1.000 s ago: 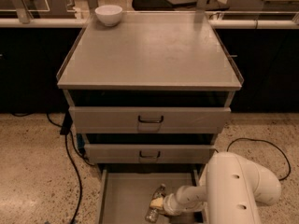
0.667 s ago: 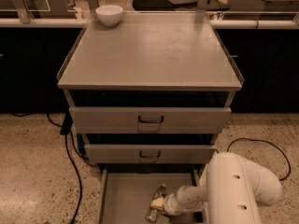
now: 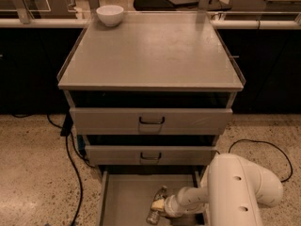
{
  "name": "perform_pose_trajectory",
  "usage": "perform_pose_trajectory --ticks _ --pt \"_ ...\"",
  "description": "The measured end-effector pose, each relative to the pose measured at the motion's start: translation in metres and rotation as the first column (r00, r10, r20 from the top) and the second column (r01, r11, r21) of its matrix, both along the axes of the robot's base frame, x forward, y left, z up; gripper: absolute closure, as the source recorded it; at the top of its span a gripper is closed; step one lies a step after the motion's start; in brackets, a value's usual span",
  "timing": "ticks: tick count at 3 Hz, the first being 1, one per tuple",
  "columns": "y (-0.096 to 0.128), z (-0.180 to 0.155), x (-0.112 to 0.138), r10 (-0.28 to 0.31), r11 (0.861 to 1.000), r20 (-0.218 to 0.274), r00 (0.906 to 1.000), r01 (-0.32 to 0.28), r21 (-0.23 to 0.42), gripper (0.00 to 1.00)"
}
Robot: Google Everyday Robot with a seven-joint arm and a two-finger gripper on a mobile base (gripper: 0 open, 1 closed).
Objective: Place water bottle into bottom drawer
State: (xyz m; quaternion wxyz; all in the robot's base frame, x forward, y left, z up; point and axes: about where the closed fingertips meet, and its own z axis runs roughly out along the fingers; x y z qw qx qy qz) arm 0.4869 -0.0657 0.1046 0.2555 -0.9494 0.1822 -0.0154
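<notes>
The hand (image 3: 163,205) is low inside the bottom drawer (image 3: 126,197), right against the water bottle (image 3: 160,194). Whether it grips the bottle or has let go I cannot tell. The bottle lies slanted towards the right of the drawer's flat grey floor, cap end pointing to the back, and seems to be resting on the floor rather than held above it. The white arm (image 3: 237,189) bends in from the lower right, its bulky elbow just beside the drawer's right wall. I judge this to be the release step: the bottle is at its goal, and the next move calls for making sure the bottle is let go, then lifting the hand straight up and back without dragging the bottle or knocking the middle drawer (image 3: 150,154) overhanging the rear. Above that sits the top drawer (image 3: 150,120), each with a dark handle and each pulled slightly out. The cabinet's grey worktop (image 3: 150,51) carries a white bowl (image 3: 110,14) at its far left corner. The floor (image 3: 33,173) is speckled stone, with a black cable (image 3: 74,171) trailing down the cabinet's left side and another cable (image 3: 263,147) looping at the right.
</notes>
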Motion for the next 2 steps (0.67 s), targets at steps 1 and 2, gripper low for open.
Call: perform_pose_trajectory --ticks 1,2 --pt "0.0 0.0 0.0 0.0 1.0 0.0 1.0 0.0 0.0 0.13" --pt "0.0001 -0.0001 -0.0001 0.0 1.0 0.0 1.0 0.0 0.0 0.0"
